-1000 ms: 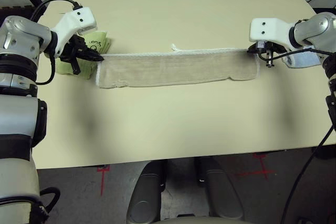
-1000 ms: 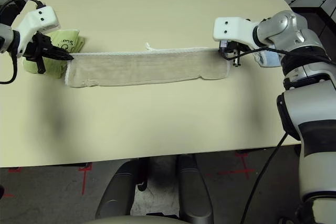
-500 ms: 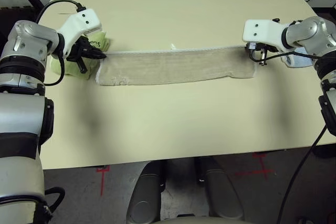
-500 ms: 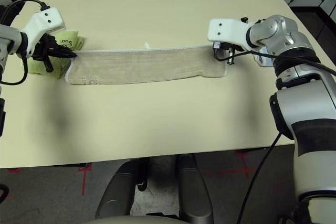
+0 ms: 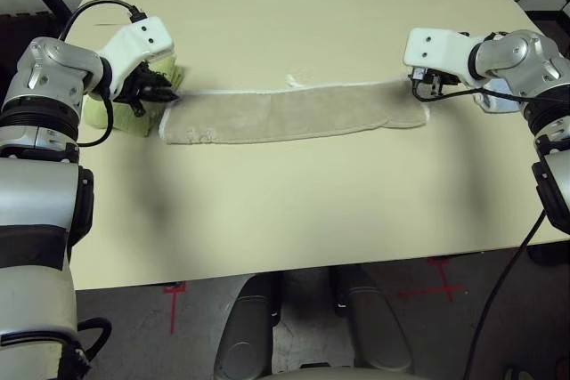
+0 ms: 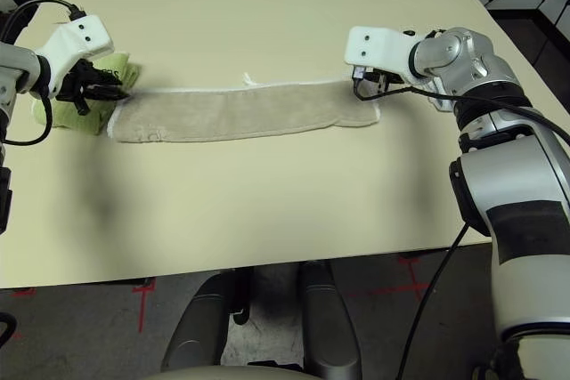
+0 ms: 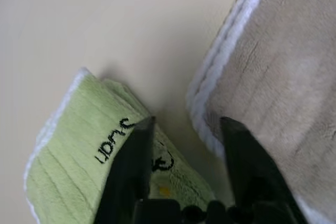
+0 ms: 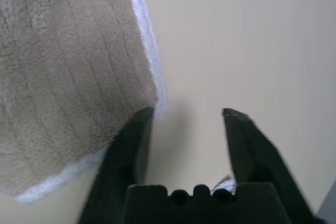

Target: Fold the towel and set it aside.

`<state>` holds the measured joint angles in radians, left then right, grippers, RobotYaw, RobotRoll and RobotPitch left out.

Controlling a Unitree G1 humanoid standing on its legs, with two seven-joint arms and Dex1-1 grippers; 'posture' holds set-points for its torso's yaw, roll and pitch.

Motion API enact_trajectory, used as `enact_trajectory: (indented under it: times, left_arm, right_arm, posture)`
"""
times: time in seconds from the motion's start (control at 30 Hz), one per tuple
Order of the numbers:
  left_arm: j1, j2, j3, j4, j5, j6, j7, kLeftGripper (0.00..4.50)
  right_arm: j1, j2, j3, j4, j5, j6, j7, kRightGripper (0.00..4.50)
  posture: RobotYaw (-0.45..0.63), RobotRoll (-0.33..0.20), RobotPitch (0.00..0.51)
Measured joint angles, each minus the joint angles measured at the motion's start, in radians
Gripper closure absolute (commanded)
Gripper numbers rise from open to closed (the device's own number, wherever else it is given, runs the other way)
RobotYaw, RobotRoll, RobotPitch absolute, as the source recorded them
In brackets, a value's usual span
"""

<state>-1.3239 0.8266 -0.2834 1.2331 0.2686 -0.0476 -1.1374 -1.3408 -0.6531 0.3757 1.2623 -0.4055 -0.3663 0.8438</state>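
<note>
On my far left a green towel lies folded on the table, with dark letters on it. My left gripper hangs right over it, at the left end of the tan towel. Its two black fingers are spread apart and hold nothing. One finger is over the green towel and the other is over the tan towel's white edge. The green towel sits just beside that end, so it is close to my fingers there.

The tan towel lies flat in a long thin strip across the table, from my left hand to my right hand. A small white loop sticks out at its far edge.

My right gripper is at the towel's right end. Its fingers are spread too and grip nothing. A light blue cloth peeks out behind my right arm.
</note>
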Motion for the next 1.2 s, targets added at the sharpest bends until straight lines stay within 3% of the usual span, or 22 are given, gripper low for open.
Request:
enact_trajectory:
  times: [0.03,0.07,0.17,0.37,0.5,0.63,0.83,1.03,1.2]
  left_arm:
    - [0.000,0.005,0.005,-0.001,0.000,0.000,-0.013,0.21]
    - [0.000,0.010,0.012,-0.001,-0.001,0.000,-0.028,0.02]
    - [-0.003,0.023,0.063,-0.007,-0.031,0.002,-0.091,0.02]
    - [-0.007,0.013,0.284,-0.131,-0.277,0.106,-0.282,0.02]
    - [0.140,0.003,0.365,-0.349,-0.423,0.193,-0.376,0.02]
    - [0.339,-0.030,0.392,-0.510,-0.499,0.235,-0.380,0.02]
    - [0.523,-0.070,0.432,-0.687,-0.581,0.212,-0.339,0.02]
    - [0.587,-0.073,0.429,-0.700,-0.586,0.117,-0.342,0.02]
    - [0.597,-0.070,0.423,-0.668,-0.581,0.032,-0.353,0.02]
  right_arm:
    - [0.000,-0.002,-0.010,0.000,0.004,-0.002,0.005,0.12]
    - [0.000,-0.004,-0.025,0.000,0.012,-0.002,0.009,0.00]
    - [0.000,-0.009,-0.111,0.000,0.082,0.020,0.035,0.00]
    - [0.013,0.004,-0.399,-0.031,0.394,0.257,0.272,0.00]
    - [0.107,0.010,-0.497,-0.125,0.517,0.414,0.349,0.00]
    - [0.233,0.045,-0.535,-0.264,0.590,0.505,0.342,0.00]
    - [0.381,0.079,-0.573,-0.535,0.700,0.673,0.283,0.00]
    - [0.478,0.066,-0.612,-0.748,0.809,0.885,0.215,0.00]
    - [0.550,0.018,-0.753,-0.887,0.981,1.279,0.082,0.00]
  posture:
    - [0.02,0.000,0.228]
    - [0.02,0.000,0.227]
    - [0.03,0.000,0.226]
    - [0.03,0.000,0.222]
    - [0.03,0.000,0.222]
    - [0.03,0.000,0.223]
    - [0.01,0.000,0.226]
    - [-0.01,0.000,0.227]
    - [-0.01,0.000,0.226]
